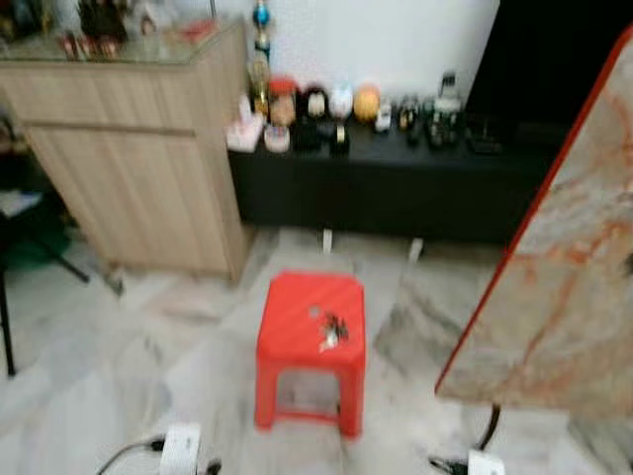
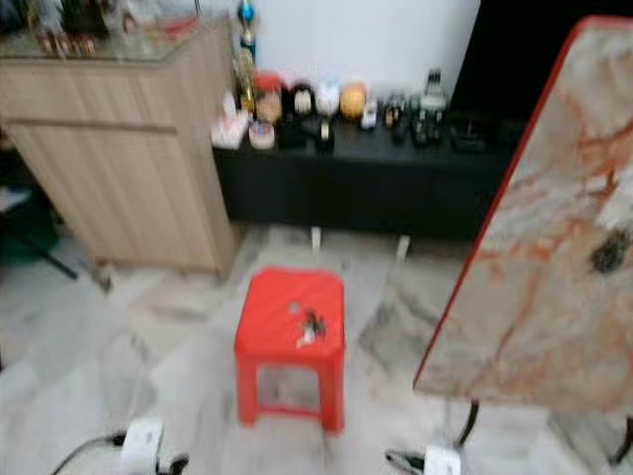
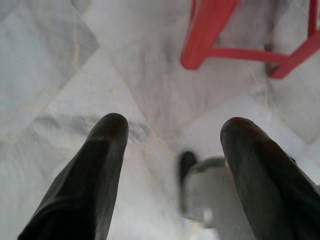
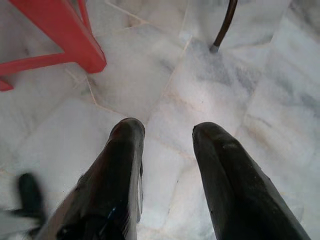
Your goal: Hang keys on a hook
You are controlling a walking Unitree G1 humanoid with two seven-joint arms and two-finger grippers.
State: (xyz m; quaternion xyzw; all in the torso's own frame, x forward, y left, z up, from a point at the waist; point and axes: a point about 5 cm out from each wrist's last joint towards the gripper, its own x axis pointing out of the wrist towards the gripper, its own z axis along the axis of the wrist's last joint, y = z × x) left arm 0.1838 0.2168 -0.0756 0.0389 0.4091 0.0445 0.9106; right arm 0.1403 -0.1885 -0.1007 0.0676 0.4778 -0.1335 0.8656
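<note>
The left gripper (image 3: 172, 127) is hanging low over the pale marble floor (image 3: 60, 65), its two black fingers (image 3: 107, 145) standing wide apart with nothing between them. Beyond its tips, two legs and a crossbar of the red stool (image 3: 210, 30) are showing, and a blurred white and black object is lying on the floor between the fingers. The right gripper (image 4: 167, 130) is hanging over the same floor, its two fingers (image 4: 125, 145) parted more narrowly and also empty; one red stool leg is showing past them, and a thin dark curved leg (image 4: 225, 25) is meeting the floor farther off.

In the head views, one bunch of keys (image 1: 331, 330) is lying on the seat of the stool (image 1: 309, 322), toward its right side. The stool is standing on the floor in front of a long black low cabinet (image 1: 396, 188), which is carrying a row of small figurines and ornaments (image 1: 326, 104), too blurred to count or to read any writing on them. A light wooden cabinet (image 1: 129, 168) is standing to the left, touching the black one. On the right, a marble-patterned tabletop with a red edge (image 1: 574, 267) is rising close to the camera.
</note>
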